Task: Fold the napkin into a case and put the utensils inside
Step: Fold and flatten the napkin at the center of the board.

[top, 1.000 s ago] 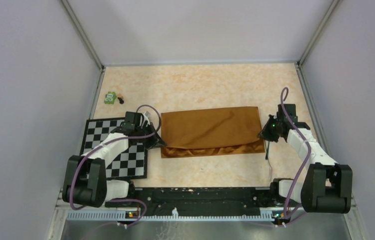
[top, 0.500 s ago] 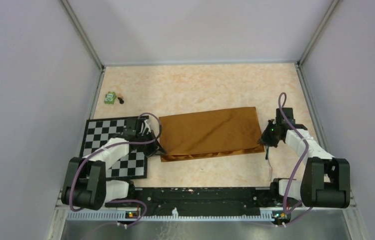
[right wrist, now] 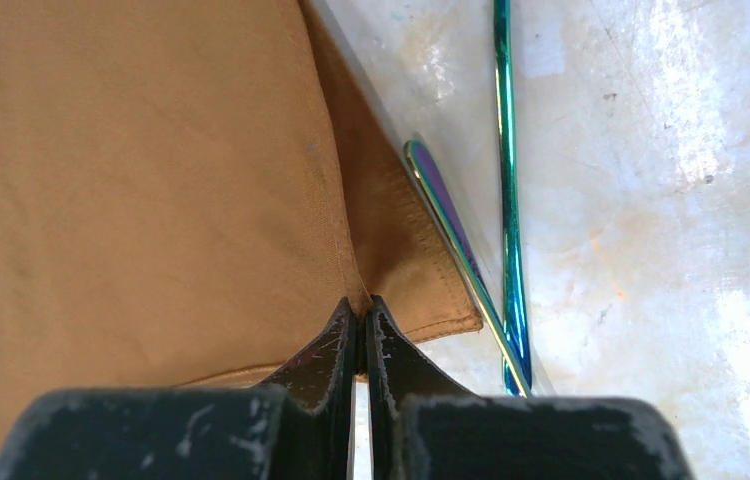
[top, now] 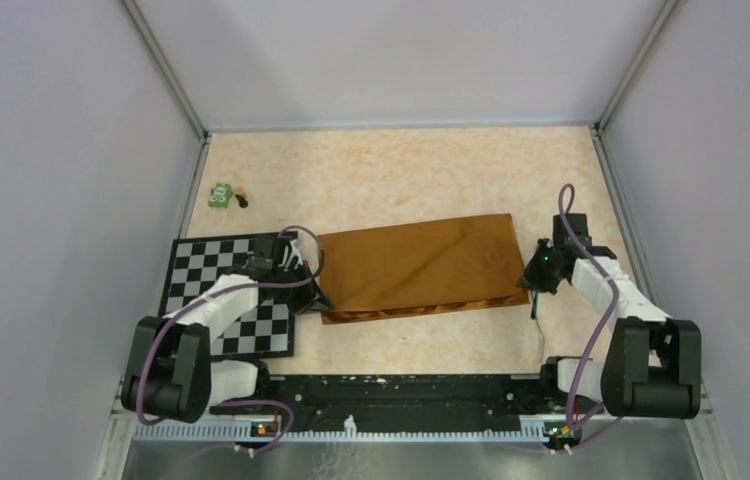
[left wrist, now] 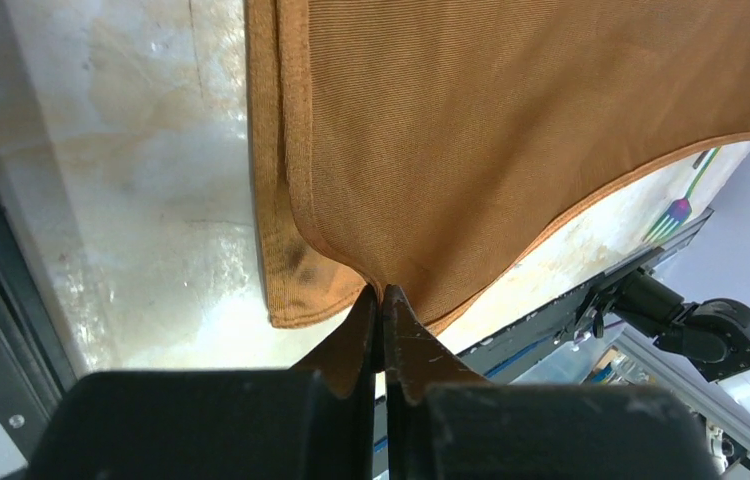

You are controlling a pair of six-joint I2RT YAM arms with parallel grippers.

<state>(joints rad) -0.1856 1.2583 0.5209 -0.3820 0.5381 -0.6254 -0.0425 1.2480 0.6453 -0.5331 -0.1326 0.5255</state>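
Observation:
The rust-orange napkin [top: 421, 268] lies folded over on the table, a lower layer showing along its near edge. My left gripper [top: 315, 290] is shut on the cloth at the napkin's left end, seen pinched in the left wrist view [left wrist: 381, 290]. My right gripper [top: 531, 276] is shut on the cloth at the right end [right wrist: 361, 300]. The iridescent utensils [right wrist: 506, 200] lie on the table just right of the napkin; two thin pieces show in the right wrist view, and they appear as a dark line in the top view [top: 534, 305].
A black-and-white checkered mat [top: 226, 295] lies under my left arm at the left. A small green toy [top: 220, 195] sits at the far left. Grey walls enclose the table on three sides.
Both grippers carried the napkin's top layer toward the near edge, so less of the lower layer shows. In the last half second almost nothing moved.

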